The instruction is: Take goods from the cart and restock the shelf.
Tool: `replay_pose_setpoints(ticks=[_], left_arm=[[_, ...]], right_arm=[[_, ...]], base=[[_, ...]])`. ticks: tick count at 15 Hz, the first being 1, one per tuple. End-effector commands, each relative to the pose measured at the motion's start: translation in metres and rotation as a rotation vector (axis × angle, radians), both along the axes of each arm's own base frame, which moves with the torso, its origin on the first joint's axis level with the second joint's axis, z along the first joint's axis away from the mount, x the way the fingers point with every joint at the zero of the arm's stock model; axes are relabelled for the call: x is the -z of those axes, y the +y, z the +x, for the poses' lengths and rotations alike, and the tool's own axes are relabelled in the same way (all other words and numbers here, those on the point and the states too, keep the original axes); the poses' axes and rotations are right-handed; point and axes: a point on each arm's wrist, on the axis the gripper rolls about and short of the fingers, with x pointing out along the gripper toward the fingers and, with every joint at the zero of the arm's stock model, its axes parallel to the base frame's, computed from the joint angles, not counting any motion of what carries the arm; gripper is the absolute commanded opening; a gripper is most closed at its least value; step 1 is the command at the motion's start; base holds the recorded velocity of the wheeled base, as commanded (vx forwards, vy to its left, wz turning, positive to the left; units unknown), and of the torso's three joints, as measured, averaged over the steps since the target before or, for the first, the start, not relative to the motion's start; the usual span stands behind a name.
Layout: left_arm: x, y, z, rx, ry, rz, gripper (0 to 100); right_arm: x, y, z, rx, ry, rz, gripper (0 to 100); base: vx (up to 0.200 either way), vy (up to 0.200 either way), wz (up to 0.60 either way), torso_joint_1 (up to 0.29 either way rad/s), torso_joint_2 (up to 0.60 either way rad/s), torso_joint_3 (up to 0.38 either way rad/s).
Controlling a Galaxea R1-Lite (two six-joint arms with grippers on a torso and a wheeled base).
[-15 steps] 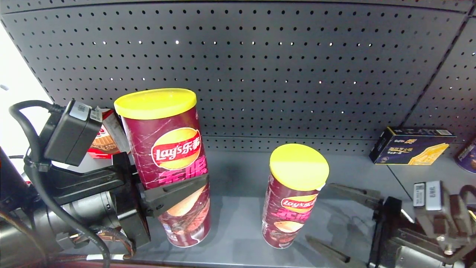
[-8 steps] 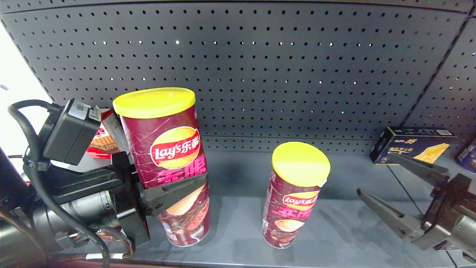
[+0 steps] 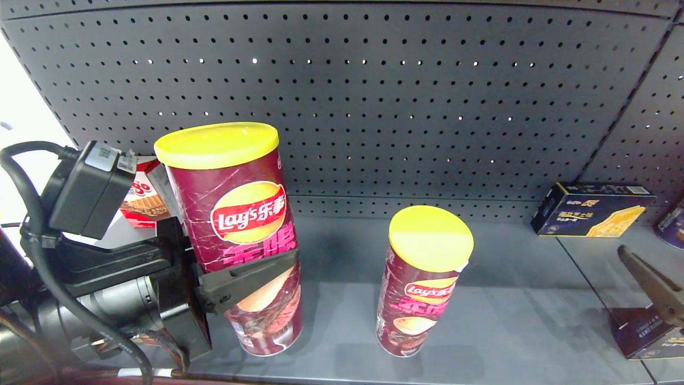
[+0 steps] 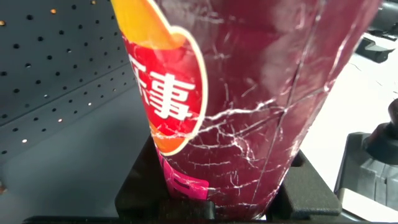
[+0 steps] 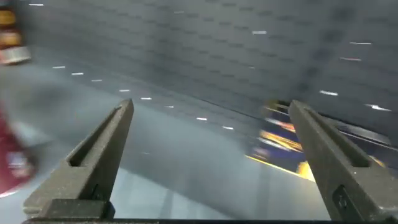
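One chip can (image 3: 231, 176) snug in left pincer (image 3: 259, 263)

— We log the right claw (image 5: 210, 106): fingers (image 5: 99, 155) spread wide, over the grey shelf (image 5: 174, 165).
— Agreed. Behind it we note the pegboard back panel (image 5: 186, 43), and a blurred yellow-and-dark box (image 5: 280, 146) near it.
— We also mark a red can (image 5: 9, 165) at the edge, too smeared to detail.

left hand (image 4: 224, 196) tight, right hand (image 5: 210, 109) wide
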Motion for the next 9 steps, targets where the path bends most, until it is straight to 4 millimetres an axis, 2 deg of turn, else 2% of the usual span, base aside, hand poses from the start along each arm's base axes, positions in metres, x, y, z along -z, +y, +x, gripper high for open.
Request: replay_pose_setpoints(ticks=[1, 2, 6, 7, 9], left_arm=[[-0.001, 0.0, 0.0, 0.002, -0.003, -0.002, 0], [-0.001, 0.0, -0.001, 0.001, -0.003, -0.002, 0], [-0.001, 0.001, -0.001, 0.001, -0.005, -0.004, 0], [-0.001, 0.001, -0.001, -0.001, -0.005, -0.004, 0], [-0.001, 0.001, -0.001, -0.001, -0.005, -0.004, 0]], right_arm=[[0.003, -0.008, -0.024, 0.06, -0.06, 0.006, 100], [0.005, -0.008, -0.029, 0.064, -0.062, 0.006, 100], [0.031, -0.012, -0.082, 0.069, 0.013, -0.001, 100], [0.044, -0.013, -0.104, 0.087, 0.042, -0.004, 100], [0.059, -0.013, -0.132, 0.112, 0.086, -0.003, 100]], base=[[0.0, 0.0, 0.0, 0.0, 0.0, 0.0], [0.0, 0.0, 0.0, 0.0, 0.0, 0.0], [0.0, 0.0, 0.0, 0.0, 0.0, 0.0], [0.0, 0.0, 0.0, 0.0, 0.0, 0.0], [0.0, 0.0, 0.0, 0.0, 0.0, 0.0]])
